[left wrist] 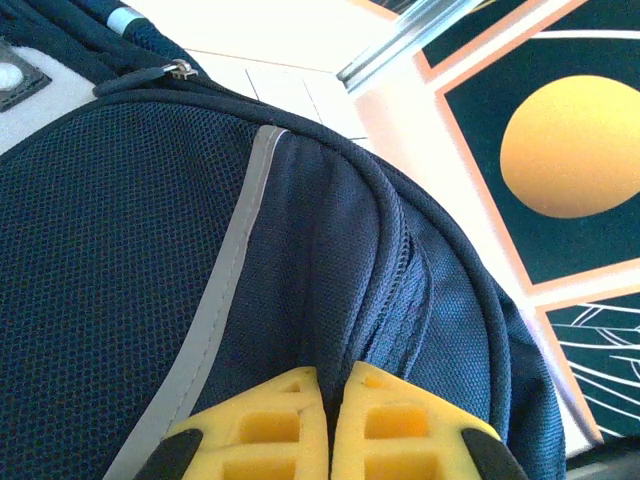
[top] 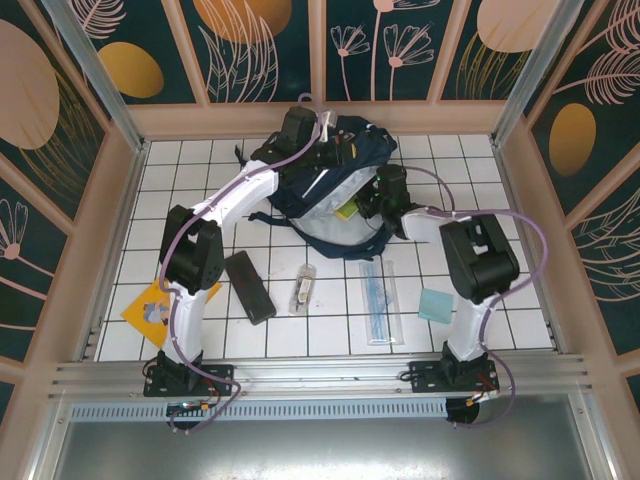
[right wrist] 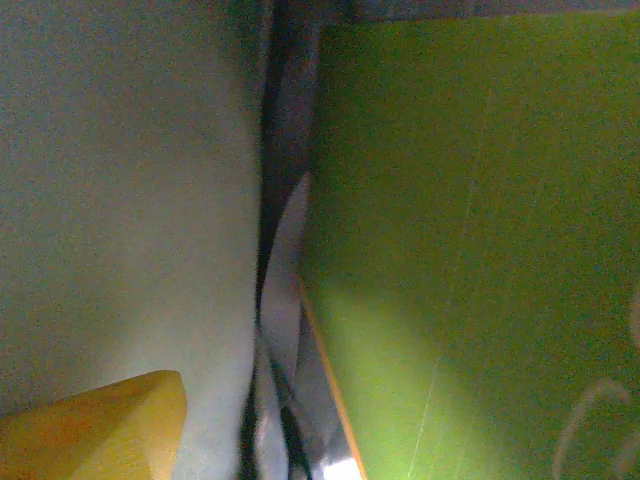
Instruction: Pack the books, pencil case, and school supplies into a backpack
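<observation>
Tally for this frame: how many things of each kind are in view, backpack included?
books: 2 (yellow-orange book on the tiles, yellow-green book in the backpack)
pencil case: 1
school supplies: 3 (ruler set, clear tube, teal pad)
backpack: 1
Total: 7

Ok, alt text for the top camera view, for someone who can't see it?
Two robot arms reach a navy backpack on a tiled table; nearer lie an orange book, pencil case, tube, ruler set and teal pad.

White tiled floor (top: 330, 335), dark floral wall panels (top: 270, 45), pale frame (top: 320, 118), possibly wood
</observation>
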You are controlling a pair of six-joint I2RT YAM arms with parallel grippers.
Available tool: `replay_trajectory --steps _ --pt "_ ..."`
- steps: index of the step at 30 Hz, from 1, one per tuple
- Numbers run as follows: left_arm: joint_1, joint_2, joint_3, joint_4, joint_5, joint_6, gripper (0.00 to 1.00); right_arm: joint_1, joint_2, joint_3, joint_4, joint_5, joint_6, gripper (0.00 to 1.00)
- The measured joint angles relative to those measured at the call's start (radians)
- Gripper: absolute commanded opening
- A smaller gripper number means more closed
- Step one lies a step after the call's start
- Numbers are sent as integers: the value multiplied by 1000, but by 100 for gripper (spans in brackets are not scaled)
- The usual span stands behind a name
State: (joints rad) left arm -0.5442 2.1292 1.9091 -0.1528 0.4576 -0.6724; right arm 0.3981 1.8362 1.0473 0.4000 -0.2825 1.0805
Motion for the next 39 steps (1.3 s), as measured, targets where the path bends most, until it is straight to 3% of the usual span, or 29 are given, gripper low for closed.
replay_trajectory --steps 11,17,23,28,30,33,36,39 --pt "-1 27 0 53 -17 -42 0 -72 -330 -55 -478 -14 -201 82" --pt "-2 29 -24 90 -16 -56 0 -105 -515 -48 -723 56 -333 80" --pt "-3 28 -103 155 13 -69 0 -117 -581 42 -809 97 -415 79" --pt "-8 -34 -248 218 18 -89 25 -111 -556 72 -764 61 -439 78" --pt "-7 -74 -297 227 14 -104 48 -98 -517 85 -731 46 -447 78" --pt "-7 -148 -353 244 4 -122 69 -76 -455 103 -688 29 -456 78" --pt "-5 -227 -398 262 -14 -126 75 -52 -405 115 -648 18 -466 77" --pt "-3 -314 -455 261 -68 -118 87 -18 -373 118 -608 16 -474 77"
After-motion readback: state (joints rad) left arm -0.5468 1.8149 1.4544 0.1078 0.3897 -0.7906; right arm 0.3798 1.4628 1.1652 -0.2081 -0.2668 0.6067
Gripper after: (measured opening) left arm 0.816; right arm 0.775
